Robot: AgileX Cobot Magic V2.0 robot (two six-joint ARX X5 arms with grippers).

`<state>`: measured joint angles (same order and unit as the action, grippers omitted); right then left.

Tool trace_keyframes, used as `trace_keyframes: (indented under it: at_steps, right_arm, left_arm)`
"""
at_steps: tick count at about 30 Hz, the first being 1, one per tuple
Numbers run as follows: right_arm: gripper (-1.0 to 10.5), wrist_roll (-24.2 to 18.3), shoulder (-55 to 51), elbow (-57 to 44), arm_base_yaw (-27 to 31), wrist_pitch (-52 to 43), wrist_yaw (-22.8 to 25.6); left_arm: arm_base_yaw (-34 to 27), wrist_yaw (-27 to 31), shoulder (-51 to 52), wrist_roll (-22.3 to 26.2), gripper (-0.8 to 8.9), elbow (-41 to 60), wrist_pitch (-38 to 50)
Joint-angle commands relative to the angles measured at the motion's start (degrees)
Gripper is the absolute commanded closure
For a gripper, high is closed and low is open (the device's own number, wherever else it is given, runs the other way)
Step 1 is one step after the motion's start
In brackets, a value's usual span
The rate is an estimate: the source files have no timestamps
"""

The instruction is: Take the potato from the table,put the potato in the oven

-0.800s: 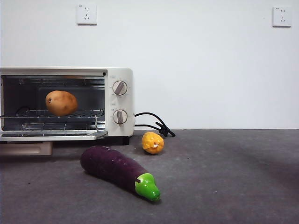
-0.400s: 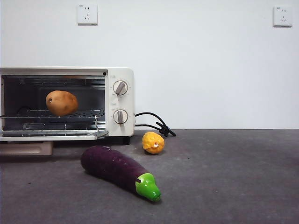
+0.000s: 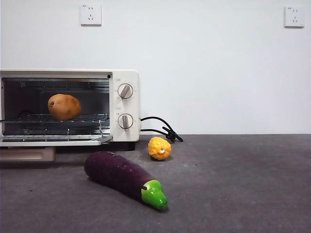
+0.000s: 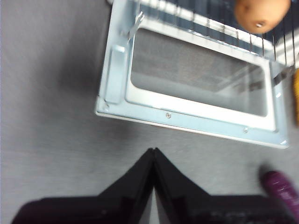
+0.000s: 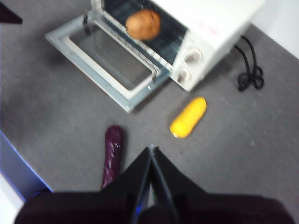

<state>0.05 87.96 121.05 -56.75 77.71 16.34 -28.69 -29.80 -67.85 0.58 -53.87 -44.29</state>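
Observation:
The orange-brown potato [image 3: 64, 107] lies on the wire rack inside the cream-white oven [image 3: 125, 80], whose glass door [image 3: 53, 141] hangs open and flat. It also shows in the wrist views, potato [image 4: 260, 14] and potato [image 5: 143, 24]. My left gripper [image 4: 153, 150] is shut and empty, hovering over the grey table [image 4: 51, 135] just in front of the open door [image 4: 191, 116]. High above the table, my right gripper [image 5: 151, 148] is shut and empty, well back from the oven [image 5: 210, 23]. No arm appears in the front view.
A purple eggplant [image 3: 124, 177] with a green stem lies in front of the oven. A small yellow fruit [image 3: 159, 148] sits beside the oven's right side. The black cord [image 3: 160, 128] trails behind it. A beige block [image 3: 26, 154] sits under the door.

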Motion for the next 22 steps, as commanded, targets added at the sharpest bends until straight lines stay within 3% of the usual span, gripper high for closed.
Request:
trace_keyframes:
  at_steps: [1,4,10,17,22]
  right_arm:
    - [9.5,-0.39,-5.88,-4.11,1.18,1.49,0.98]
    - [9.5,-0.83,-11.39,-8.55,2.71,0.02,2.23]
    - [9.5,-2.29,-28.76,-28.2,7.34,-17.2,1.73]
    - [9.5,0.15,-40.06,-41.46,8.87,-17.73,3.15]
    - [9.5,3.69,-44.81,-44.76,8.87,-16.94,4.26]
  left_arm:
    - [-0.98,-3.82,-2.49,-2.73,8.22,1.01,2.05]
    - [-1.11,-5.68,-5.9,-3.19,8.22,1.01,2.89]
    - [-1.22,-6.14,-12.15,-3.17,8.21,1.01,4.07]
    - [-2.23,-5.73,-13.92,-3.19,8.21,1.01,4.52]
    - [-4.17,1.4,-14.01,-3.39,8.21,1.01,4.11]
